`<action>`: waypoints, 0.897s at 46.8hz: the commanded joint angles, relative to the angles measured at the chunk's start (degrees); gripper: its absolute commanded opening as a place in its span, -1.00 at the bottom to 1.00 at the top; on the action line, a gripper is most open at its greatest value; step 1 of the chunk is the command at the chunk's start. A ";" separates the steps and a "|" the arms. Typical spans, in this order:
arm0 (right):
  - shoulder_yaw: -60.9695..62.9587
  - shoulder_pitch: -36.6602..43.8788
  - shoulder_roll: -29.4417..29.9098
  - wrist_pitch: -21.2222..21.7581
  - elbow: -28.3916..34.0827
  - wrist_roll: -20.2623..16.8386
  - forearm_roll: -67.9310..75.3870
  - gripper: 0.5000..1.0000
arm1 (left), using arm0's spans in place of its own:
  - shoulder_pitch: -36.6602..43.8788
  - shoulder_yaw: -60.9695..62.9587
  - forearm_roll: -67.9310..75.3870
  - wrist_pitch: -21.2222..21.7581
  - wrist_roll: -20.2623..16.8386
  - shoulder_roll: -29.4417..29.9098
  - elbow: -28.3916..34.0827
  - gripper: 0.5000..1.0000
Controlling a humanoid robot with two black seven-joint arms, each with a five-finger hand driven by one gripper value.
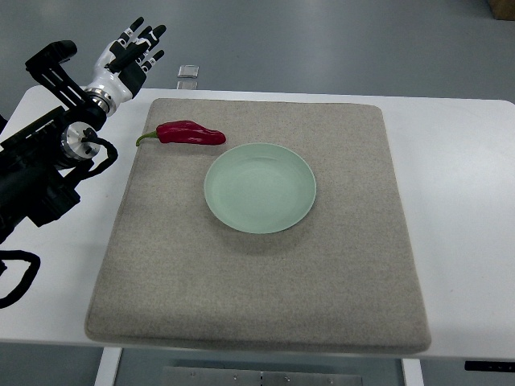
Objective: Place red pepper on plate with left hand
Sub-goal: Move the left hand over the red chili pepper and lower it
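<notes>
A red pepper (188,133) with a green stem lies on its side on the grey mat (257,281), just up and left of the pale green plate (260,187). The plate is bare and sits near the mat's middle. My left hand (133,50) is raised at the upper left, beyond the mat's far left corner, with its fingers spread and holding nothing. It is apart from the pepper, up and to the left of it. The right arm does not show.
The mat lies on a white table (459,185). A small clear clip-like object (188,75) sits at the table's far edge near the left hand. My black left forearm (40,173) covers the table's left side.
</notes>
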 commanded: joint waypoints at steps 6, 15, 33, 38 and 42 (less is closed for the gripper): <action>0.00 0.00 0.00 0.00 0.01 0.00 0.00 0.73 | -0.13 0.26 10.57 -0.05 0.03 2.36 -3.41 0.92; 0.00 0.00 0.00 0.00 0.01 0.00 0.00 0.73 | -2.15 5.26 20.94 -0.58 0.03 4.55 -4.73 0.92; 0.00 0.00 0.00 0.00 0.01 0.00 0.00 0.73 | -6.54 18.97 31.23 -0.84 0.47 8.86 -10.53 0.92; 0.00 0.00 0.00 0.00 0.01 0.00 0.00 0.73 | -7.07 21.52 35.71 -0.76 0.47 9.39 -10.53 0.93; 0.00 0.00 0.00 0.00 0.01 0.00 0.00 0.73 | -7.51 22.05 39.57 -0.76 0.47 9.57 -10.27 0.93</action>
